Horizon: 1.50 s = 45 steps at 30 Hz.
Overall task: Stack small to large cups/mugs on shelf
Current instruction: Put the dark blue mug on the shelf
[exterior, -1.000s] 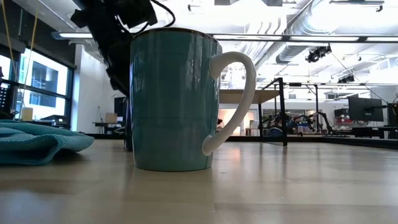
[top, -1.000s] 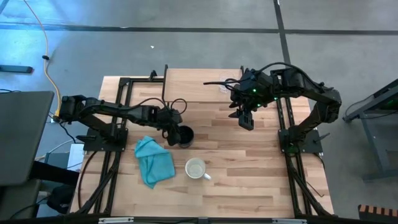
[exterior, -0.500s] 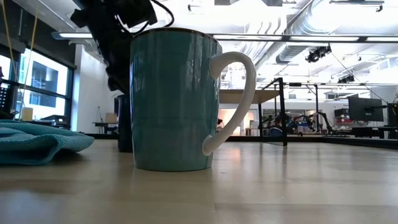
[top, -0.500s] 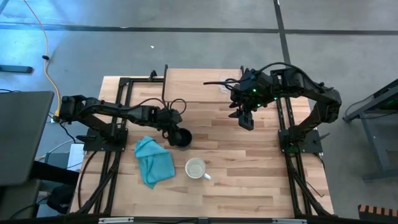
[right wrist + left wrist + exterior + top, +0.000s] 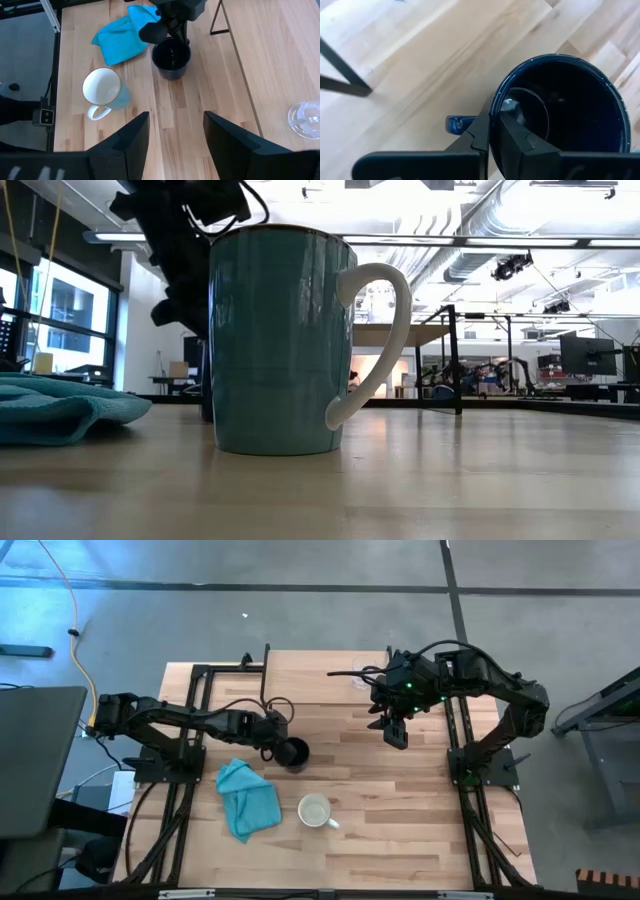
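My left gripper (image 5: pixel 283 745) is shut on the black mug (image 5: pixel 295 753) at the table's middle, just in front of the shelf (image 5: pixel 310 675). The mug also shows in the left wrist view (image 5: pixel 570 110) and the right wrist view (image 5: pixel 171 60). The clear glass cup (image 5: pixel 362 676) stands on the shelf's right part. The white-lined teal mug with a white handle (image 5: pixel 315 810) stands on its base nearer the front edge and fills the low view (image 5: pixel 280 340). My right gripper (image 5: pixel 172 145) is open and empty above the table, right of the black mug. My left gripper pinches the black mug's wall at the rim (image 5: pixel 493 107), beside the handle (image 5: pixel 457 124). One finger (image 5: pixel 517 132) is inside the mug and one finger (image 5: pixel 477 132) outside. The fingers come from above, pointing down. The mug is upright; whether its base clears the table I cannot tell.
A crumpled teal cloth (image 5: pixel 247 798) lies left of the teal mug, near my left arm. The shelf's thin dark legs (image 5: pixel 216 20) stand just beyond the black mug. Bare tabletop (image 5: pixel 420 830) spreads to the front right.
My left gripper, now shut on the black mug, has shifted it a little toward the table's far edge and the shelf.
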Each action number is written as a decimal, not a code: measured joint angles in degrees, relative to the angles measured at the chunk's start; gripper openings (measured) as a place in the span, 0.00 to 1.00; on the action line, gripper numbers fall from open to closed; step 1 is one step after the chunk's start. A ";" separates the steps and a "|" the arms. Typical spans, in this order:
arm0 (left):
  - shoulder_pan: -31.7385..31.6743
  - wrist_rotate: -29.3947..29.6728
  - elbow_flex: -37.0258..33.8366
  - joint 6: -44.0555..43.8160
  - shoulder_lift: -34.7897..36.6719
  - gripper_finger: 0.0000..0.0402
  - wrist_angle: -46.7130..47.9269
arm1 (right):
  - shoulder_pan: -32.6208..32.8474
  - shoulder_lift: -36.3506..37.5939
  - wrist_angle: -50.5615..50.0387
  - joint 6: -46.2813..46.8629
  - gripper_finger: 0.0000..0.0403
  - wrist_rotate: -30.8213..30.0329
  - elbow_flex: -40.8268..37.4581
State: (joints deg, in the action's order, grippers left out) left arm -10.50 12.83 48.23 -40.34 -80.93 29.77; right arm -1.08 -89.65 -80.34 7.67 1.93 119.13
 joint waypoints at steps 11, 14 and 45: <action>0.00 -0.15 -0.04 -4.52 -0.07 0.08 0.04 | 0.00 0.00 -0.02 -0.17 0.44 0.00 0.00; 0.00 -1.06 -0.07 -3.43 -0.07 0.08 -0.44 | 0.00 0.00 -0.02 -0.06 0.44 0.00 0.00; 0.00 -10.03 -0.11 9.39 -0.09 0.54 -4.11 | 1.60 0.00 -0.81 1.32 0.44 0.00 0.00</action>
State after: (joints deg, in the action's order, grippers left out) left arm -10.50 2.80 48.12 -30.95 -81.01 25.66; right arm 0.51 -89.65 -81.14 9.00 1.93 119.13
